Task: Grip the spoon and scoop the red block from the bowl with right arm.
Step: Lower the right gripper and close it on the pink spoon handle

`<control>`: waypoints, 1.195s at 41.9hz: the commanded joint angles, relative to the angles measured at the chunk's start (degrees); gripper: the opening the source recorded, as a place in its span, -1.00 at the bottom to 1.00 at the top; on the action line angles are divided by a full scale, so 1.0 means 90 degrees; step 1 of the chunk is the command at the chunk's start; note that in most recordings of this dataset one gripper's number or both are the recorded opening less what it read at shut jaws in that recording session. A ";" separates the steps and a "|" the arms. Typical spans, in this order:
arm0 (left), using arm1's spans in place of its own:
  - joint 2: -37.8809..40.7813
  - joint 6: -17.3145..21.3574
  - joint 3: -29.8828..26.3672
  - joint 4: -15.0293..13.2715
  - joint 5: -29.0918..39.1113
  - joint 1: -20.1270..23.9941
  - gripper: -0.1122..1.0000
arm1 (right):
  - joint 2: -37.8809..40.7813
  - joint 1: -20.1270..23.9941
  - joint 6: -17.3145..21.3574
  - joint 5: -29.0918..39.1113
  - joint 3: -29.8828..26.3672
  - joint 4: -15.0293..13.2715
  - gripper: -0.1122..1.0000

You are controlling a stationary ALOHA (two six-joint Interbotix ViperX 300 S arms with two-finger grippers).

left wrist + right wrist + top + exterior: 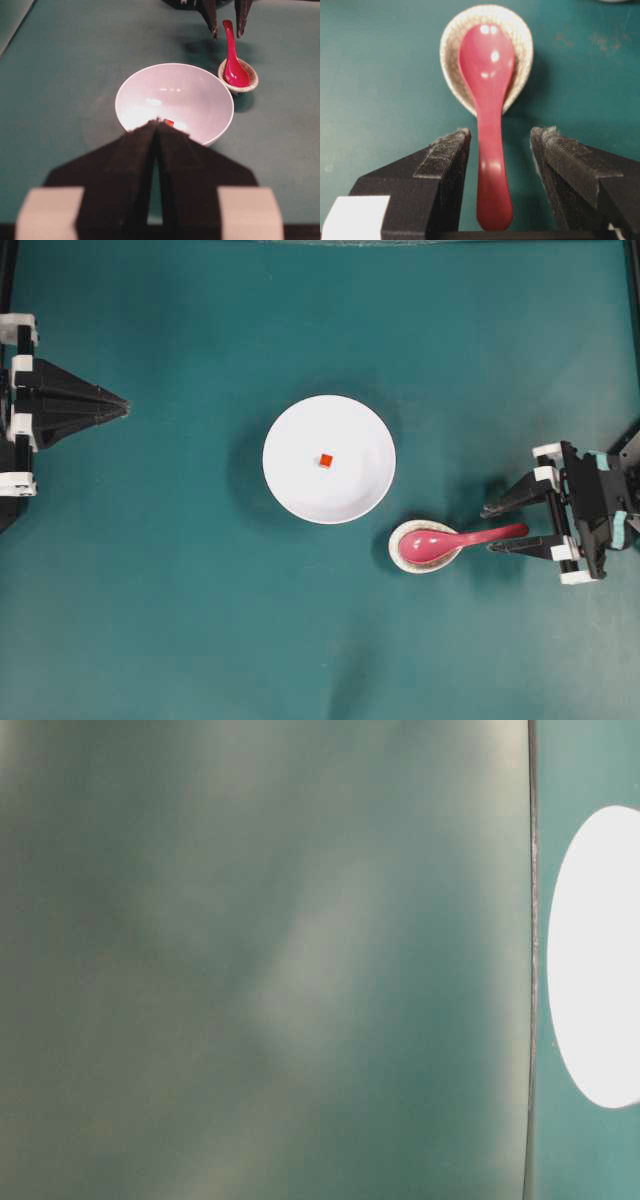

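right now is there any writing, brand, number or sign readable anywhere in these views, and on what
None: no readable text, number or logo in any view.
The white bowl, the red block, the spoon and its speckled spoon rest are all unmarked.
The teal tape patches on the right end effector are blank.
The table-level view is a close blur; nothing could be read there anyway.
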 commanded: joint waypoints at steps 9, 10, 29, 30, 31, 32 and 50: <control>0.0010 0.0010 -0.0195 0.0020 -0.0010 0.0020 -0.79 | 0.0107 0.0020 0.0000 0.0098 -0.0176 0.0020 0.23; 0.0010 0.0010 -0.0195 0.0020 -0.0010 0.0020 -0.79 | 0.0107 0.0020 0.0000 0.0098 -0.0186 0.0029 0.22; -0.0068 0.0000 -0.0195 0.0020 0.0000 0.0078 -0.79 | 0.0420 0.0088 0.0176 0.0029 -0.0186 0.0029 0.21; -0.0068 0.0000 -0.0195 0.0020 0.0010 0.0078 -0.79 | 0.0449 0.0107 0.0176 0.0010 -0.0186 0.0020 0.21; -0.0068 0.0010 -0.0195 0.0020 0.0020 0.0078 -0.79 | 0.0459 0.0127 0.0176 0.0000 -0.0186 0.0020 0.21; -0.0068 0.0010 -0.0205 0.0020 0.0029 0.0078 -0.79 | 0.0469 0.0137 0.0176 -0.0029 -0.0186 0.0020 0.21; -0.0068 0.0000 -0.0195 0.0020 0.0049 0.0078 -0.79 | 0.0488 0.0156 0.0176 -0.0078 -0.0205 0.0029 0.21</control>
